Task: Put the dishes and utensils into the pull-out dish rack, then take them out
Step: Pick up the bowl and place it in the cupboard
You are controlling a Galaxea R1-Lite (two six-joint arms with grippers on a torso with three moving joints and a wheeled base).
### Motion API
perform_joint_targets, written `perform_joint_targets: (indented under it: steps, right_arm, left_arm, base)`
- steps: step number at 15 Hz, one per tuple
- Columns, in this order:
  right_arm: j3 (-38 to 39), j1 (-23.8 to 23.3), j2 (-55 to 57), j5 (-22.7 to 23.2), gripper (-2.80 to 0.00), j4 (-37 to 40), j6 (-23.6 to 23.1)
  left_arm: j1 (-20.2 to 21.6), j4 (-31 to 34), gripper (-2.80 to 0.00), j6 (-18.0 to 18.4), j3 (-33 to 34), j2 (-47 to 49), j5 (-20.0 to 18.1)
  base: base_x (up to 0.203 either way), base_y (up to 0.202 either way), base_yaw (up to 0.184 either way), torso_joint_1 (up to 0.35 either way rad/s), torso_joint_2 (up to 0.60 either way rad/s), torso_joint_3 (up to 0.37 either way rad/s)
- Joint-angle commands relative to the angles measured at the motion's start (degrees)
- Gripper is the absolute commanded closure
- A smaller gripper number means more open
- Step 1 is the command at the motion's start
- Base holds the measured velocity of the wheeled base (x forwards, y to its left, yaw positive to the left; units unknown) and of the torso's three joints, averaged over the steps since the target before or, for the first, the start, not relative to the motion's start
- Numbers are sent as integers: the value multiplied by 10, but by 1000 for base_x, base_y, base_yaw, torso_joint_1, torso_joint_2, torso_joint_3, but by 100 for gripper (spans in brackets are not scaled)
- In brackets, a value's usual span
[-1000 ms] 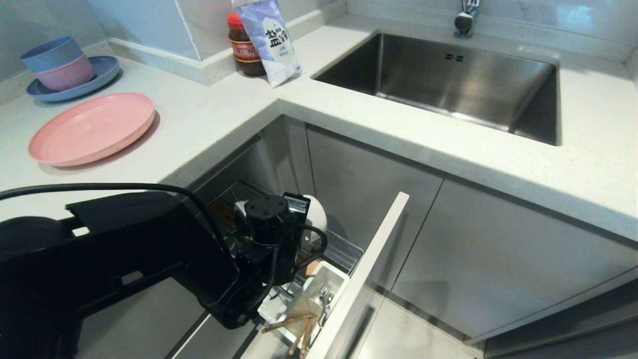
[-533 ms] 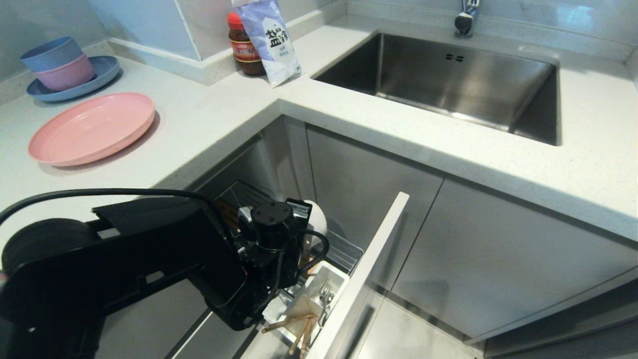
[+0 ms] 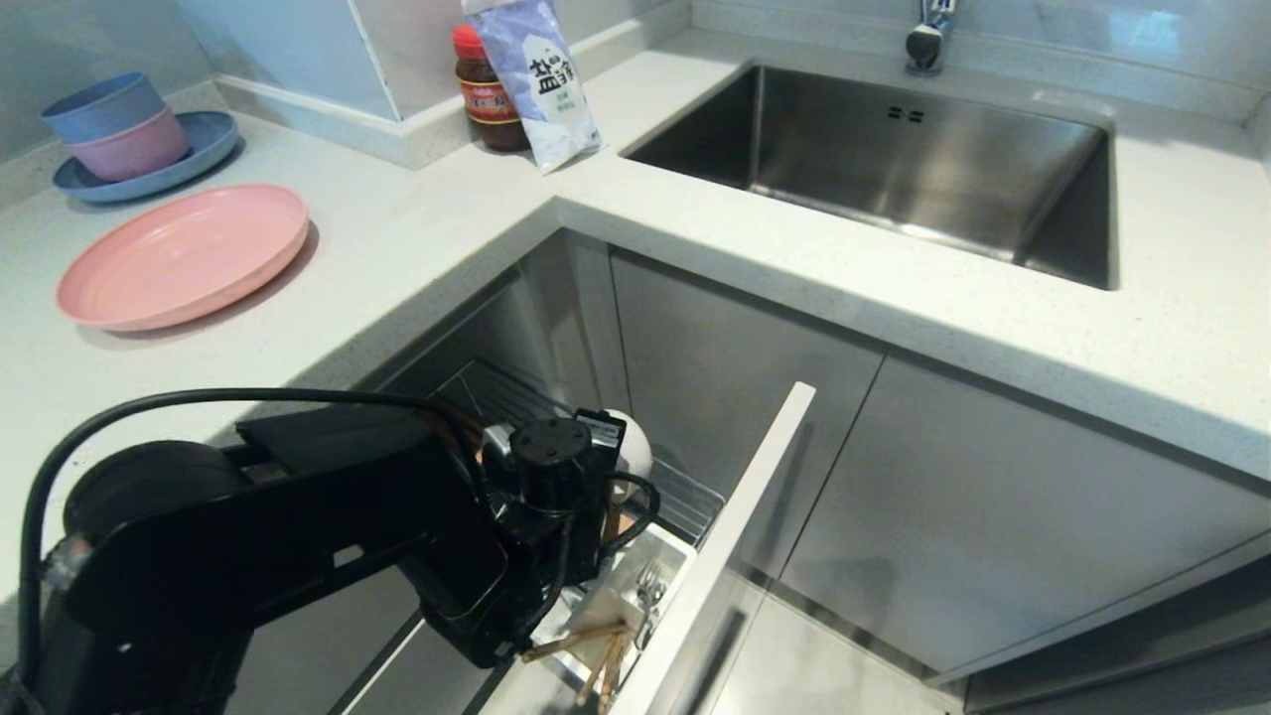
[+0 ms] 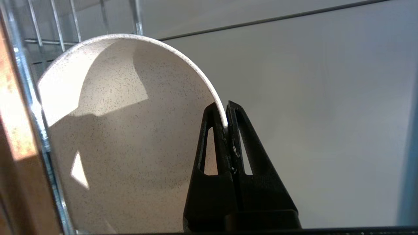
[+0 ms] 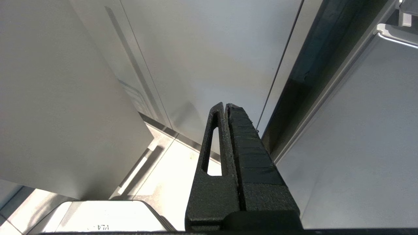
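Note:
My left gripper [image 4: 224, 108] is shut on the rim of the off-white speckled bowl [image 4: 124, 124], which stands on edge against the chrome wires of the pull-out dish rack [image 4: 32, 42]. In the head view the bowl [image 3: 634, 449] peeks out behind my left wrist [image 3: 549, 459], low inside the rack [image 3: 687, 504]; the fingers are hidden there. The chopsticks [image 3: 599, 657] and the fork [image 3: 650, 592] stand in the white cutlery cup [image 3: 663, 548]. On the counter at the left lies the pink plate [image 3: 184, 253]. My right gripper [image 5: 225, 106] is shut and empty, parked low beside the cabinet fronts.
Stacked blue and pink bowls sit on a blue plate [image 3: 129, 129] at the counter's back left. A jar [image 3: 489, 94] and a salt bag [image 3: 541, 84] stand in the corner beside the sink [image 3: 894, 169]. The rack's grey front panel [image 3: 730, 556] juts out to the right of my arm.
My left arm has sunk a little and shifted right, carrying the bowl lower into the rack. The grip has stayed shut. The right arm has not moved.

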Motion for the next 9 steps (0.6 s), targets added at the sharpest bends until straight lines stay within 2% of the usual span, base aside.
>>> perform_joint_targets:
  steps: [1,6,9]
  right_arm:
    - [1,0,-2,0,0,0,0]
    - [1,0,-2,0,0,0,0]
    - [1,0,-2,0,0,0,0]
  left_arm:
    - [-1,-4,0,-4,-1,7,2]
    - [-2,1,0,-3,0,-5,2]
    - [-3,35,0,-4,-2,-24,3]
  base:
    - [0,0,0,0,0,0]
    - [0,0,0,0,0,0]
    - [0,0,0,0,0,0]
